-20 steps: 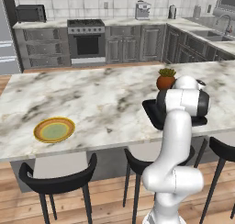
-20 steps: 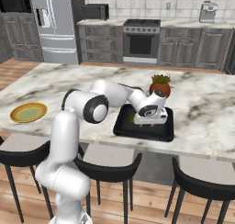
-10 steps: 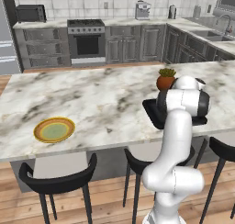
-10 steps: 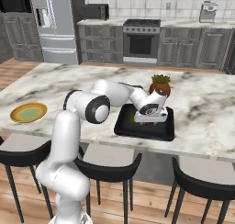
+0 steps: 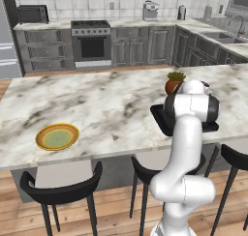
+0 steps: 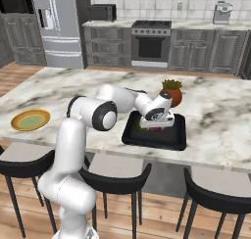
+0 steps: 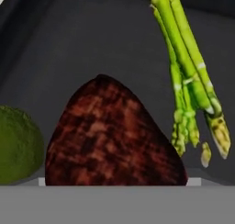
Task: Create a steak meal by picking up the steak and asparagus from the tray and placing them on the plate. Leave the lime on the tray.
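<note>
The black tray (image 6: 172, 141) lies on the counter's near right side, and my gripper (image 6: 156, 125) hangs low over it, pointing down. From the hand view the dark red-brown steak (image 7: 110, 136) is very close beneath the hand, with no fingertip in front of it, and the jaws are closed on it. The light-green asparagus (image 7: 188, 76) lies to its right and the lime (image 7: 16, 147) to its left, both on the tray floor (image 7: 92, 44). The yellow-rimmed plate (image 6: 30, 120) (image 5: 57, 136) sits bare, far left on the counter. My arm hides most of the tray (image 5: 161, 118) in the left base view.
A terracotta plant pot (image 6: 171, 91) (image 5: 173, 83) stands just behind the tray. Black bar stools (image 6: 115, 177) line the counter's near edge. Wide marble counter (image 5: 106, 104) stretches between tray and plate.
The hand has risen slightly from the tray. The steak has been lifted slightly; asparagus, lime and plate have not moved.
</note>
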